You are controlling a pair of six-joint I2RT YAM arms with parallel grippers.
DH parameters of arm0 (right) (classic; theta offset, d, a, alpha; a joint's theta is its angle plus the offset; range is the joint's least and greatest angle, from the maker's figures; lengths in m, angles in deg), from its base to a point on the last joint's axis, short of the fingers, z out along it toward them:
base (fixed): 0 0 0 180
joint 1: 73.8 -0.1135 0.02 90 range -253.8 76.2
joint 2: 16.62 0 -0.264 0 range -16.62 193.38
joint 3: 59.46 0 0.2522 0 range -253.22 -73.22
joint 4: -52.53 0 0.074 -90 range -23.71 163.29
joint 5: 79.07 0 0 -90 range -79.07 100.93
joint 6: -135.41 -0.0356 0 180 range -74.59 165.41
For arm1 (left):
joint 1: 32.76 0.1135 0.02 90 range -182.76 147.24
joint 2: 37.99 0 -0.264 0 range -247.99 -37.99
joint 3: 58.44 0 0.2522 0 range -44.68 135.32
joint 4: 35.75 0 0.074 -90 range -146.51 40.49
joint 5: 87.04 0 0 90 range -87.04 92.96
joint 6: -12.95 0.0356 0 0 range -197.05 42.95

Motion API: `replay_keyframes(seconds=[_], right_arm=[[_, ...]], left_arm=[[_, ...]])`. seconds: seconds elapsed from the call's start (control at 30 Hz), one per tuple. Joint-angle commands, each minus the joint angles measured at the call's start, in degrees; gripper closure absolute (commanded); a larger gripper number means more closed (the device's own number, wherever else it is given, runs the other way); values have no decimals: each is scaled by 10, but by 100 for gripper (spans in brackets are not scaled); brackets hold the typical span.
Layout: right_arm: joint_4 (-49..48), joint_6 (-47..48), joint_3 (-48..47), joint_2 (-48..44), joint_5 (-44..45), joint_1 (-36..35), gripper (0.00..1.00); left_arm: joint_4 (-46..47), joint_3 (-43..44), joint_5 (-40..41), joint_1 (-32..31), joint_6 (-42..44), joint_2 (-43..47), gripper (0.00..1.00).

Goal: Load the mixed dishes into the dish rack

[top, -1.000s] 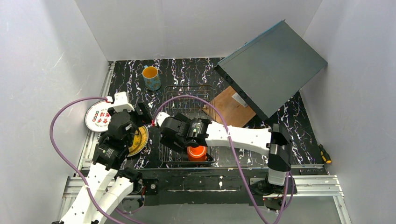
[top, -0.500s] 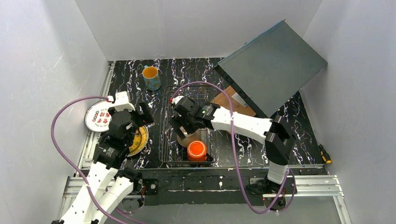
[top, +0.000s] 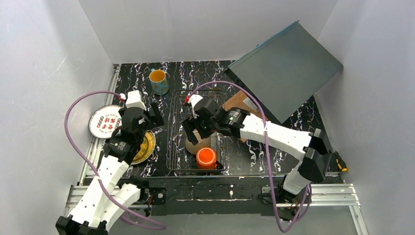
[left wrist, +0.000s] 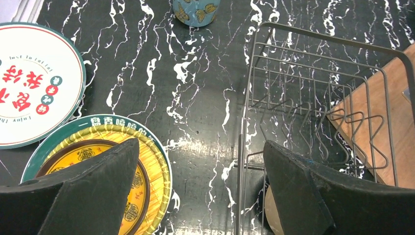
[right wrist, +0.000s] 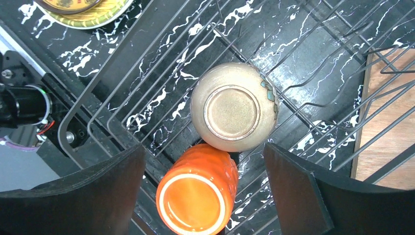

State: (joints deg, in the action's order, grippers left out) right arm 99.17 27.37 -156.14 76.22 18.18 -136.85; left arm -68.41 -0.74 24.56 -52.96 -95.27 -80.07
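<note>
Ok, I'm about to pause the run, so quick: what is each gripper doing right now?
Left gripper: open, holding nothing.
Right gripper: open, holding nothing, above the upturned white-and-tan bowl.

In the dark wire dish rack (left wrist: pixel 333 40), the near end is filled by an upturned tan bowl (right wrist: pixel 234 106) and an orange mug (right wrist: pixel 197 193), touching. Its far half holds nothing but its own wires. The white right arm (top: pixel 266 133) crosses above the rack's right rim; a large grey slanted panel (top: pixel 286 68) stands just beside the far right corner. Left of the rack, black marbled tabletop (left wrist: pixel 195 112) lies open.
</note>
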Motion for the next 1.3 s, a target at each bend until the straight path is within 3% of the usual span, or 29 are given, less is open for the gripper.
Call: replay_keyframes(seconds=[0.0, 0.13, 0.2, 0.3, 0.4, 0.47, 0.6, 0.7, 0.8, 1.0, 1.07, 1.27], right_arm=[[-39, 1, 33, -47, -29, 7, 2], [-59, 5, 67, -74, -41, 10, 2], [-78, 8, 87, -85, -53, 13, 2], [-119, 0, 133, -120, -68, 21, 2], [-108, 7, 149, -148, -69, 30, 2], [-93, 25, 160, -184, -59, 38, 2], [-101, 37, 173, -219, -59, 51, 2], [-103, 36, 171, -219, -63, 53, 2], [-103, 34, 171, -217, -63, 53, 2], [-100, 33, 163, -205, -65, 55, 2], [-96, 32, 158, -203, -68, 55, 2], [-92, 21, 145, -197, -77, 57, 2]], left_arm=[[3, 50, -53, 47, -32, -47, 2], [-7, 129, -131, 102, -63, -140, 2], [-22, 193, -123, 112, -82, -205, 2], [-79, 383, -69, 137, -153, -441, 2], [-81, 500, -62, 157, -193, -578, 2], [-138, 636, -65, 175, -225, -715, 2], [-166, 761, -85, 193, -234, -855, 8], [-171, 776, -82, 196, -223, -877, 18], [-152, 738, -83, 196, -218, -866, 35], [-119, 677, -127, 201, -182, -833, 87], [-107, 668, -142, 215, -181, -804, 98], [-59, 649, -195, 237, -172, -680, 100]])
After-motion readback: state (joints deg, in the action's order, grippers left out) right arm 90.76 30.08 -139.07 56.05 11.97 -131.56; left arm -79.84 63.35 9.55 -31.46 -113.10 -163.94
